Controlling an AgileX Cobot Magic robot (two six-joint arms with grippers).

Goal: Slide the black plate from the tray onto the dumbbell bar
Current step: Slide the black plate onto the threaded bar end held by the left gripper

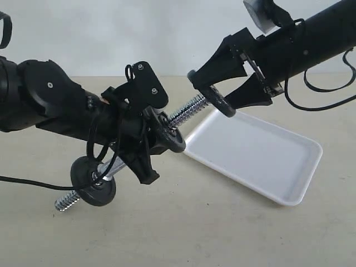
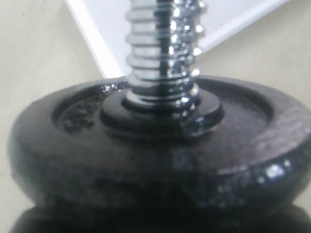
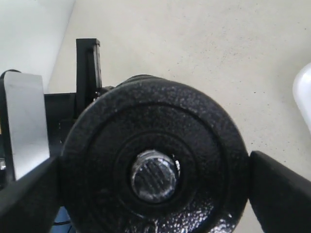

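The left tool point(image 1: 143, 127) is clenched round the middle of the dumbbell bar point(image 1: 188, 109). The right tool point(image 1: 216, 95) grasps the black plate point(image 1: 221, 103) at the bar's threaded end, the tip showing in its hole. The tray point(image 1: 261, 158) lies below that end.

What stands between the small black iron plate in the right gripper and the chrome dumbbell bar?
Nothing visible. The right gripper holds the black iron plate at the threaded end of the chrome dumbbell bar, whose tip shows in the plate's centre hole. The thread beyond is bare up to the fixed black disc.
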